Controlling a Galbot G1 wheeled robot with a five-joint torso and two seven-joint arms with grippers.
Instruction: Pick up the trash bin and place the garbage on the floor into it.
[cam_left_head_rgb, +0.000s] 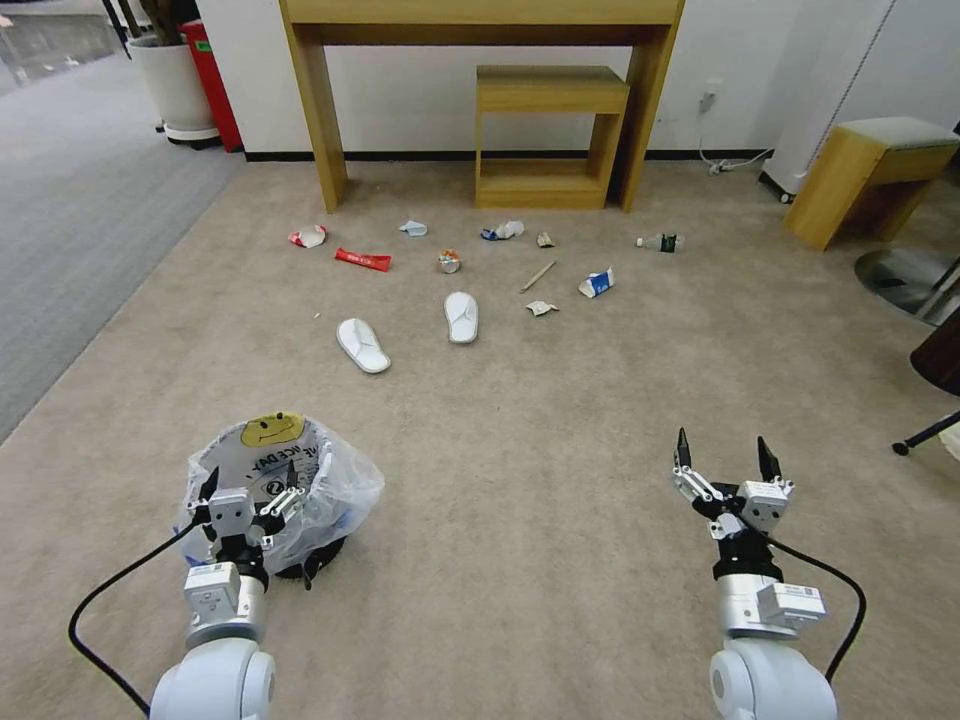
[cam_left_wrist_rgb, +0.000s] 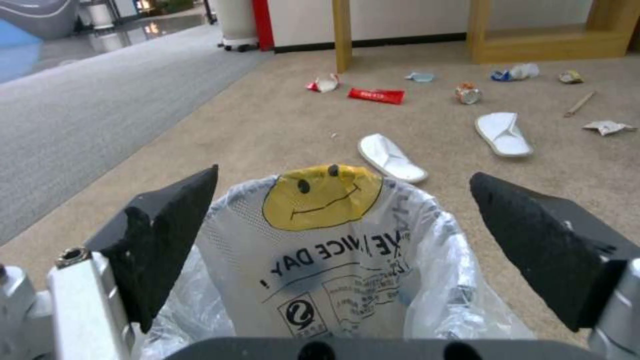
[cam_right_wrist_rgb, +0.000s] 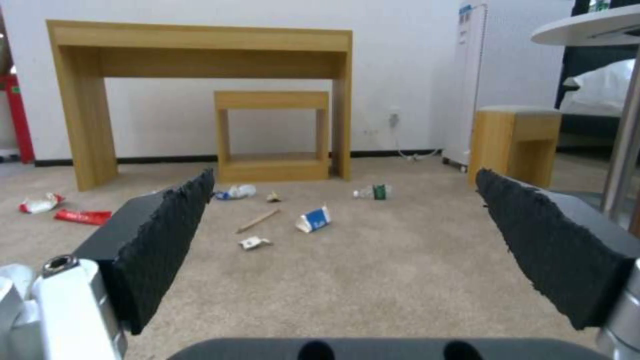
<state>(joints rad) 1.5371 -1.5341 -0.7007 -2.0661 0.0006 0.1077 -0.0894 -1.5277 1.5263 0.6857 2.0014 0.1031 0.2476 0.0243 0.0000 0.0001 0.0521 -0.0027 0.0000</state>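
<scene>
- Beige short-pile carpet, the floor, was recorded across the whole working area, with a grey ribbed carpet adjoining it on the far left.
- The trash bin was noted at the near left, standing on the floor, lined with a clear crinkly bag carrying a yellow smiley face and dark lettering.
- The left gripper was positioned over the near side of the bin's rim, fingers spread apart with the bag between them; no contact with the bin could be confirmed.
- The right gripper was held above bare floor at the near right, fingers spread wide, nothing between them.
- The garbage was seen scattered farther out, well apart from the bin: two white slippers nearest, side by side but not touching.
- Beyond them, from left to right, a red wrapper, a crushed can, a wooden stick, crumpled paper, a blue-white carton and a small clear bottle were logged.
- A wooden desk with a smaller wooden stool beneath it was recorded against the far wall, behind the litter.
</scene>
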